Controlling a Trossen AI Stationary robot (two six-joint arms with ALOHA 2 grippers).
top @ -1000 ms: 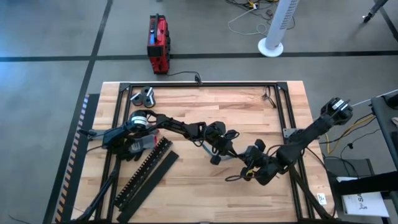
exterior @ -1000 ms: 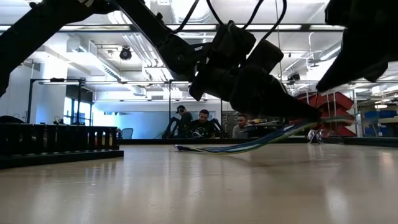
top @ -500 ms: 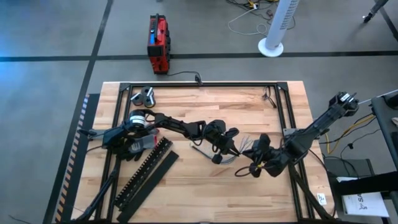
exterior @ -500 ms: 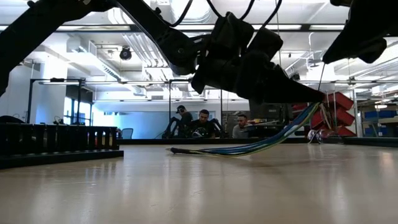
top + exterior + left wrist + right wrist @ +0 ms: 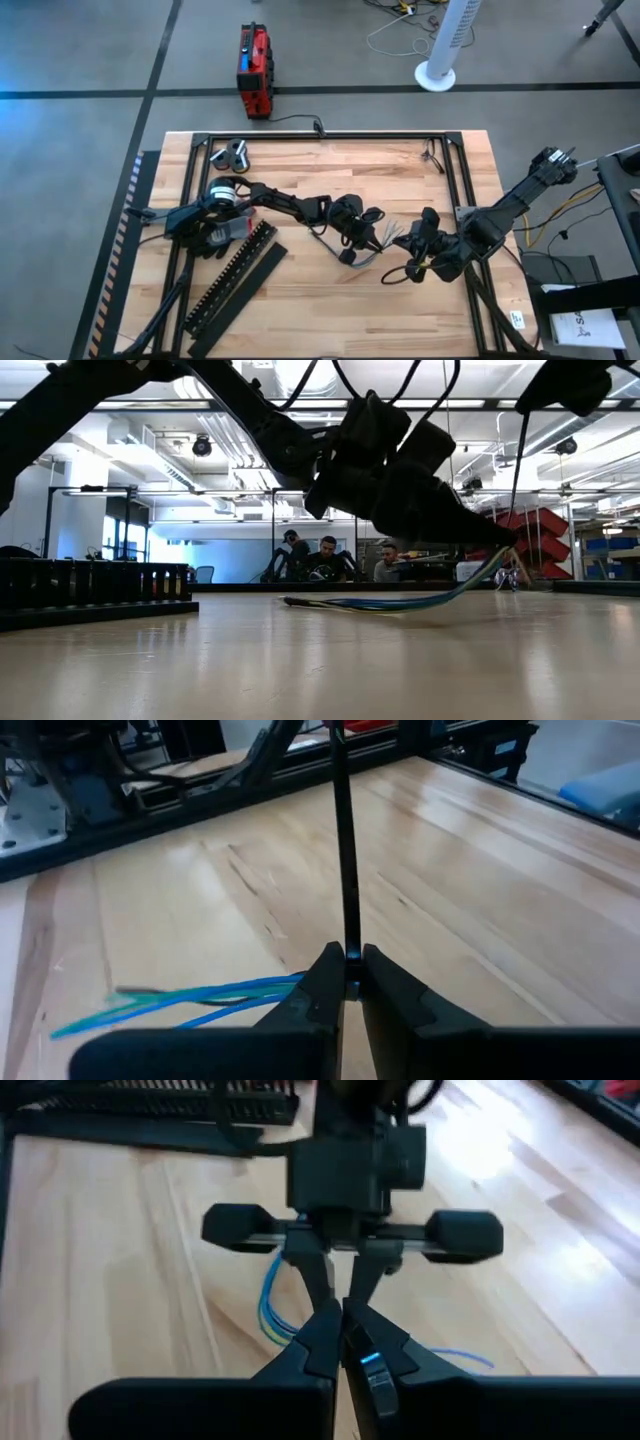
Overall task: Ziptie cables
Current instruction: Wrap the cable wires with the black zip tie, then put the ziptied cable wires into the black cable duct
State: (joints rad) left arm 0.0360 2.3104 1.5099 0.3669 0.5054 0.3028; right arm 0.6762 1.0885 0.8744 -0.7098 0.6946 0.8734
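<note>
1. Cables (image 5: 372,238) lie near the middle of the table (image 5: 330,320), a thin bundle of blue, green and dark wires between the two grippers; in the low view one end rests on the wood and the other rises toward the left gripper (image 5: 505,543).
2. In the left wrist view, the left gripper (image 5: 346,982) has its jaws narrowed almost together on a thin black strip (image 5: 343,850), probably the ziptie, which stands straight up from between them. The blue and green wires run in beside the fingertips, so the strip seems to be held close against the bundle, though whether it wraps the bundle cannot be told.
3. The right gripper (image 5: 418,238) sits well above the free wire ends, facing the left one. In its wrist view its jaws are nearly closed, with something small and pale blue by the tips; what they grip, if anything, cannot be told.
4. Holding from the left side likely keeps the floppy wires gathered and raised so the strip can be tightened.
5. The black comb-toothed duct (image 5: 235,275) lies well apart at the left edge.
</note>
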